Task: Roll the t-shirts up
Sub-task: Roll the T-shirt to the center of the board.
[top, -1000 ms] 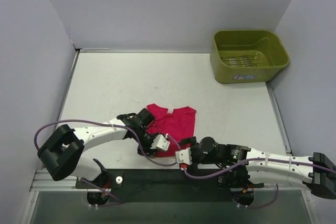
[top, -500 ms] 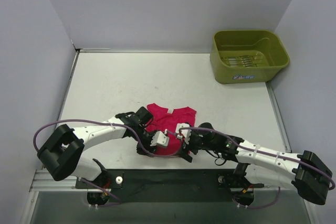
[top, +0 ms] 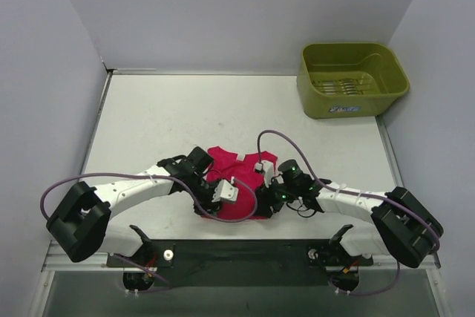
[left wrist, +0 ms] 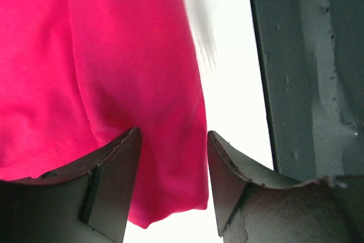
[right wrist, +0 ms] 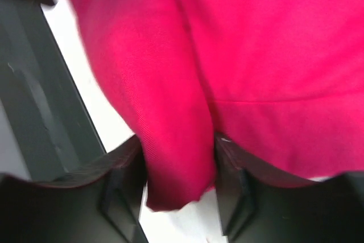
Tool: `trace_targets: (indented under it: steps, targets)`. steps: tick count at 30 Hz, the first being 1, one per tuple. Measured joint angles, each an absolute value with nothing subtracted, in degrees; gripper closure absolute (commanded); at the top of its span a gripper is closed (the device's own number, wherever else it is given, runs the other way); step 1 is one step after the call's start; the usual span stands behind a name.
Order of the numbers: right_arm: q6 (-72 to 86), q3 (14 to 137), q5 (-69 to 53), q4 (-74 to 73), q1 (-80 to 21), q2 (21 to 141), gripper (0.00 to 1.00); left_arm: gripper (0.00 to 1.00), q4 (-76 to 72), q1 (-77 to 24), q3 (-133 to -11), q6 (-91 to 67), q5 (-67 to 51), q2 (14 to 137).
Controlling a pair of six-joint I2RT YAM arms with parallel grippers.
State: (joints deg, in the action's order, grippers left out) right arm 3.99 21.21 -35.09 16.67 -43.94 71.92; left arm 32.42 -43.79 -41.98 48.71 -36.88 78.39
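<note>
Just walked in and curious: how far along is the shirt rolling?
Barely begun. Done: the t-shirt lies laid out on the table. In hand: the left arm and right arm each have its near edge between their jaws. Left: most of the rolling; only a first roll shows along the near edge.

Magenta-red t-shirt [top: 241, 174], small white neck label [top: 240, 157]; olive-green tub [top: 320, 103]; white table [top: 178, 113]; purple cables [top: 269, 132].

The t-shirt [top: 237, 172] is seen as soft, matt, finely woven cloth. The tub [top: 319, 102] is moulded in smooth, faintly glossy plastic. The table [top: 185, 116] is finished matt white.
</note>
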Motion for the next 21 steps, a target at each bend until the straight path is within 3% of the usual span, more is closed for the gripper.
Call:
trace_targets:
  steps: [2,3,12,13,16,21]
  targets:
    - [7.5,21.4,-37.4,18.3,-40.3,74.2,0.64,0.38,32.4,-43.8,-42.4,48.6,-37.2,77.5]
    - [8.6,21.7,-38.6,18.9,-38.7,75.3,0.71,0.37,32.3,-43.8,-42.4,48.6,-37.4,77.1]
    - [13.7,29.3,-54.3,19.4,-29.9,91.3,0.91,0.24,27.5,-41.7,-42.3,42.6,-29.6,71.4]
    - [13.9,30.2,-55.7,19.2,-29.6,92.8,0.91,0.15,26.4,-41.5,-42.3,42.0,-27.9,70.2]
    - [15.2,33.6,-61.1,18.4,-27.9,98.6,0.93,0.03,20.0,-41.5,-39.0,40.9,-22.3,63.1]
    - [16.1,36.0,-66.7,16.7,-26.4,103.4,0.94,0.03,14.7,-47.8,-30.2,40.9,-14.9,52.5]
